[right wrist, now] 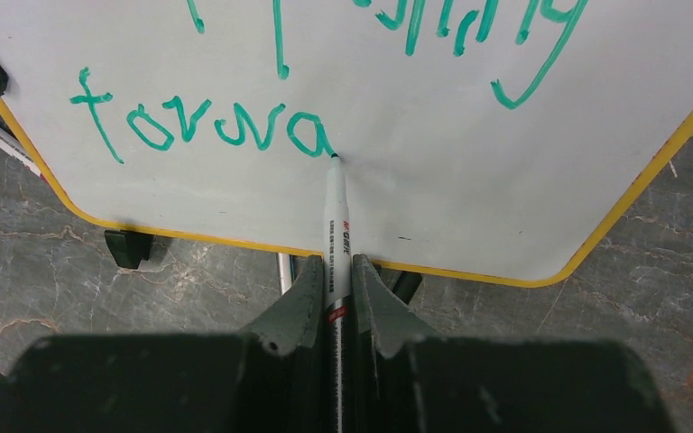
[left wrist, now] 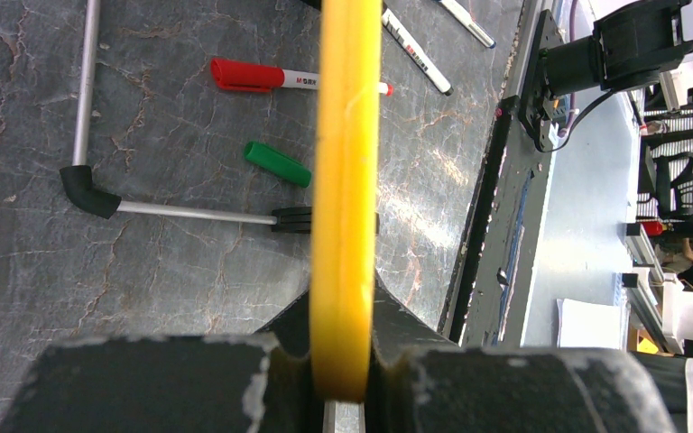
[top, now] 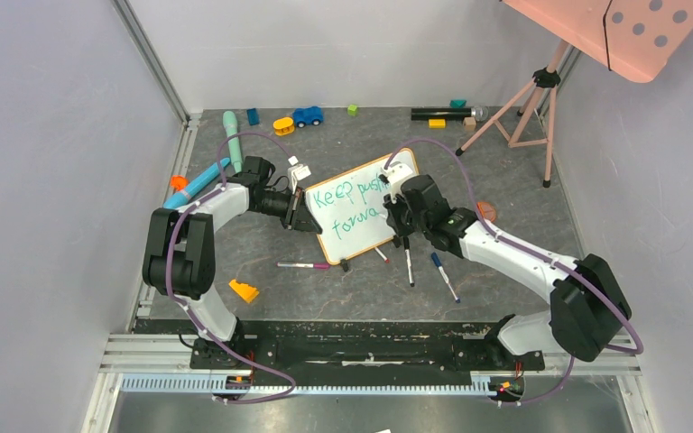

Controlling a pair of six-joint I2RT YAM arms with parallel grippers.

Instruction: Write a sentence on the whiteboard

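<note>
The whiteboard (top: 361, 209) stands tilted mid-table, white with an orange frame. Green words on it read "Keep pushing" above "forwa" (top: 357, 216). My left gripper (top: 300, 216) is shut on the board's left edge; in the left wrist view the orange frame (left wrist: 347, 180) runs edge-on between the fingers, with my left gripper (left wrist: 341, 361) clamped on it. My right gripper (top: 401, 216) is shut on a white marker (right wrist: 337, 225) whose green tip touches the board just after the "a" of "forwa" (right wrist: 207, 122). My right gripper (right wrist: 334, 280) sits over the board's lower edge (right wrist: 505, 278).
Loose markers lie in front of the board: a pink-capped one (top: 302, 265), a black one (top: 409, 267), a blue-capped one (top: 444, 276). A green cap (left wrist: 276, 163) and a red marker (left wrist: 271, 77) lie by the board's stand. An orange wedge (top: 244, 290), toys at the back, a pink tripod (top: 528, 99).
</note>
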